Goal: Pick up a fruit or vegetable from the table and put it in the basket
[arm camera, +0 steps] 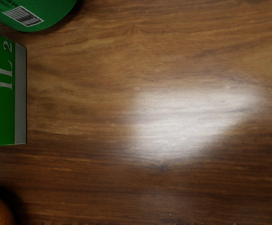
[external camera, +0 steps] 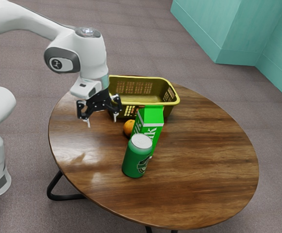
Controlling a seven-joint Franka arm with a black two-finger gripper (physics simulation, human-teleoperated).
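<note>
Gripper (external camera: 102, 122) empty, my 2 fingers apart; orange (external camera: 128, 127) lower, off beside me (probably light, firm, rolls easily). I'd pinch its middle.

Teal wall (external camera: 204, 29), grey-brown floor (external camera: 218, 97), round wooden table (external camera: 204, 165), black legs (external camera: 65, 197), glossy glare.
</note>
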